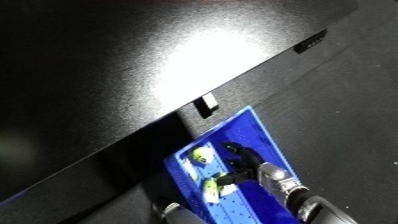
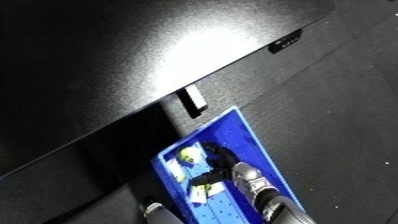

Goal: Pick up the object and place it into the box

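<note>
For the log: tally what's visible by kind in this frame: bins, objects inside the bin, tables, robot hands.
Blue plastic bin: 1
Small yellow-green and white objects in the bin: 2
Glossy black table top: 1
Black robot hand, the right hand, reaching into the bin: 1
Total: 5

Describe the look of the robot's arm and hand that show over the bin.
One arm shows over the bin, entering from the lower right. Its forearm is silver metal with a ridged, shiny cylindrical wrist. The hand is black, with slim dark fingers. No cables or markings can be made out.
</note>
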You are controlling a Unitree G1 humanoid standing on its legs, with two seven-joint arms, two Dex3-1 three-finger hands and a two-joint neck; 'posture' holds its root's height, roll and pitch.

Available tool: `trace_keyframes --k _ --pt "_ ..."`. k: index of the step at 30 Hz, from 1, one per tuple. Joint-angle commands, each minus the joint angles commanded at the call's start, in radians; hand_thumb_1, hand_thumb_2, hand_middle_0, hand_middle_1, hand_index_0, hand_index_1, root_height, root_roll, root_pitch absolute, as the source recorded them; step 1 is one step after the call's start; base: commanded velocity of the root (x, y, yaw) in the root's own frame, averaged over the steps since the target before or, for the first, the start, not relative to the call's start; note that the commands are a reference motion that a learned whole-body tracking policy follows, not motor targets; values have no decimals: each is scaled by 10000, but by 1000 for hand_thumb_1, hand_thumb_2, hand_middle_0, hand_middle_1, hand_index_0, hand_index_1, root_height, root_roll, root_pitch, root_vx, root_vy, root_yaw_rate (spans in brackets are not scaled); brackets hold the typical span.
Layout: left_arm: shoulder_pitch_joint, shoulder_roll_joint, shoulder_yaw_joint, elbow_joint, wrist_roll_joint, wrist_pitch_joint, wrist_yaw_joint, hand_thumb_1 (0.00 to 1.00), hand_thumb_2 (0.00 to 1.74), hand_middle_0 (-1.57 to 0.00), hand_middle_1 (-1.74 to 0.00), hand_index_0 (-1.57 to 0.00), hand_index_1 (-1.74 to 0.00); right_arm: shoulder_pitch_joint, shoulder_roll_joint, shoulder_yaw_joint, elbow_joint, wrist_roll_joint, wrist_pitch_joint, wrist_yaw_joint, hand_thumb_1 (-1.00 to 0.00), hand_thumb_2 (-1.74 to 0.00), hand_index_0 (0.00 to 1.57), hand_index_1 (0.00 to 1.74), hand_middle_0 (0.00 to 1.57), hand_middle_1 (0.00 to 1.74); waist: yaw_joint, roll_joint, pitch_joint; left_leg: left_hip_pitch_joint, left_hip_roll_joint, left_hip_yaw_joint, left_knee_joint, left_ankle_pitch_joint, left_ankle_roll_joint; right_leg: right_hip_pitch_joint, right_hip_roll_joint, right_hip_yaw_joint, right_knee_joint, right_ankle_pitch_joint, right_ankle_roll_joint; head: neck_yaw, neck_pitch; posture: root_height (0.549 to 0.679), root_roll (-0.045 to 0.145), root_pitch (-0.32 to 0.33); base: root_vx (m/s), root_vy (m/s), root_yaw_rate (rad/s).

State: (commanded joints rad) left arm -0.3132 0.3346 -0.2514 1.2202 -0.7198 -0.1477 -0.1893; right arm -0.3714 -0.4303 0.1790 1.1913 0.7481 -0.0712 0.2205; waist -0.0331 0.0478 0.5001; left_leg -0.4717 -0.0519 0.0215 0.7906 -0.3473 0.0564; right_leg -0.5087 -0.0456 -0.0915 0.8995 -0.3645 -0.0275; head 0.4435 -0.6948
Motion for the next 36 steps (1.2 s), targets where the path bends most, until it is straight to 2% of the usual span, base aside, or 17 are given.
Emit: trace_keyframes --k 3,5,6,10,12,13,16,19,21,22,24,30,32,33,34,35,36 --pt "-32 43 37 -6 65 61 14 0 0 0 0 0 0 -74 65 66 -129 -35 166 19 0 0 0 0 0 0 50 -28 13 -39 4 -29 62 20 9 -10 -65 -65 40 3 12 -665 110 619 41 4 -2 -41 57" --pt "-80 111 95 -1 149 185 16 0 0 0 0 0 0 -194 121 200 -225 -500 248 -294 0 0 0 0 0 0 123 -57 27 -96 14 -50 152 47 21 -17 -166 -164 100 9 37 -1435 201 619 40 2 -1 -32 65" --pt "-80 111 95 -1 149 185 16 0 0 0 0 0 0 -194 121 200 -225 -500 248 -294 0 0 0 0 0 0 123 -57 27 -96 14 -50 152 47 21 -17 -166 -164 100 9 37 -1435 201 619 40 2 1 -27 64" --pt "-92 82 95 31 266 190 15 0 0 0 0 0 0 -454 71 254 -165 -1309 103 -1568 0 0 0 0 0 0 213 -54 38 -129 21 -81 221 84 25 -8 -280 -263 155 28 66 -2461 213 618 39 -3 7 -18 75" --pt "-72 54 111 -26 358 198 53 0 0 0 0 0 0 -540 117 335 -211 -1858 407 -1705 0 0 0 0 0 0 253 -46 49 -128 16 -92 209 110 9 -13 -310 -294 176 27 79 -3020 229 618 39 -5 9 -13 86" --pt "-77 61 112 -68 445 214 69 0 0 0 0 0 0 -577 187 527 -247 -2156 827 -1240 0 0 0 0 0 0 306 -50 57 -149 11 -111 205 148 -8 -24 -344 -322 190 28 94 -3479 204 617 39 -6 4 -26 102" --pt "-129 144 85 -60 525 225 4 0 0 0 0 0 0 -603 257 758 -108 -1950 1027 -769 0 0 0 0 0 0 414 -60 61 -197 5 -161 199 229 -36 -38 -431 -384 218 28 124 -4462 195 617 39 -9 11 -38 115" --pt "-177 213 95 -55 595 235 -66 0 0 0 0 0 0 -588 332 805 -61 -1697 1070 -678 0 0 0 0 0 0 477 -61 69 -190 9 -200 142 304 -52 -33 -490 -425 251 21 147 -4885 262 616 38 -11 20 -40 134" --pt "-257 283 107 -77 653 439 -308 0 0 0 0 0 0 -556 395 817 -60 -1482 1103 -596 0 0 0 0 0 0 521 -74 87 -170 21 -229 50 406 -73 -35 -544 -472 296 17 175 -5574 423 617 38 -12 18 -39 159" --pt "-343 353 99 -99 544 761 -794 0 0 0 0 0 0 -509 437 823 -79 -1354 1131 -579 0 0 0 0 0 0 552 -93 117 -160 44 -247 -52 509 -95 -41 -593 -528 326 15 204 -6119 572 618 37 -13 6 -28 140" --pt "-406 418 86 -132 334 1034 -1252 0 0 0 0 0 0 -437 476 810 -84 -1282 1143 -627 0 0 0 0 0 0 577 -108 144 -149 68 -260 -135 588 -112 -38 -638 -582 349 10 233 -6697 693 619 37 -13 9 -19 124" --pt "-447 640 198 -410 108 940 -1452 0 0 0 0 0 0 -182 581 989 -243 -1705 1036 -689 0 0 0 0 0 0 676 -181 197 -200 72 -323 -60 581 -115 -26 -726 -683 387 -47 281 -8142 733 618 37 -11 6 -20 90" --pt "-437 678 226 -446 134 907 -1474 0 0 0 0 0 0 -154 608 1015 -261 -1607 1115 -610 0 0 0 0 0 0 698 -190 199 -213 68 -337 -31 569 -116 -21 -735 -695 392 -63 281 -8305 748 618 37 -11 9 -23 77" --pt "-399 749 277 -455 206 804 -1530 0 0 0 0 0 0 -75 666 1014 -276 -1146 1255 -448 0 0 0 0 0 0 742 -211 199 -220 61 -364 19 544 -107 3 -748 -715 398 -92 283 -8655 872 617 37 -12 23 -20 34" --pt "-399 749 277 -455 206 804 -1530 0 0 0 0 0 0 -75 666 1014 -276 -1146 1255 -448 0 0 0 0 0 0 742 -211 199 -220 61 -364 19 544 -107 3 -748 -715 398 -92 283 -8655 872 617 37 -12 23 -20 34" --pt "-336 795 335 -436 235 676 -1595 0 0 0 0 0 0 40 713 983 -283 -893 1244 -284 0 0 0 0 0 0 767 -236 199 -224 61 -383 66 516 -85 17 -754 -734 418 -122 291 -8997 1220 617 35 -12 28 -4 -11" --pt "-298 812 362 -438 244 602 -1633 0 0 0 0 0 0 100 724 986 -298 -811 1211 -202 0 0 0 0 0 0 775 -249 199 -230 66 -387 89 500 -72 18 -757 -740 430 -137 294 -9115 1305 617 34 -12 21 3 -29"
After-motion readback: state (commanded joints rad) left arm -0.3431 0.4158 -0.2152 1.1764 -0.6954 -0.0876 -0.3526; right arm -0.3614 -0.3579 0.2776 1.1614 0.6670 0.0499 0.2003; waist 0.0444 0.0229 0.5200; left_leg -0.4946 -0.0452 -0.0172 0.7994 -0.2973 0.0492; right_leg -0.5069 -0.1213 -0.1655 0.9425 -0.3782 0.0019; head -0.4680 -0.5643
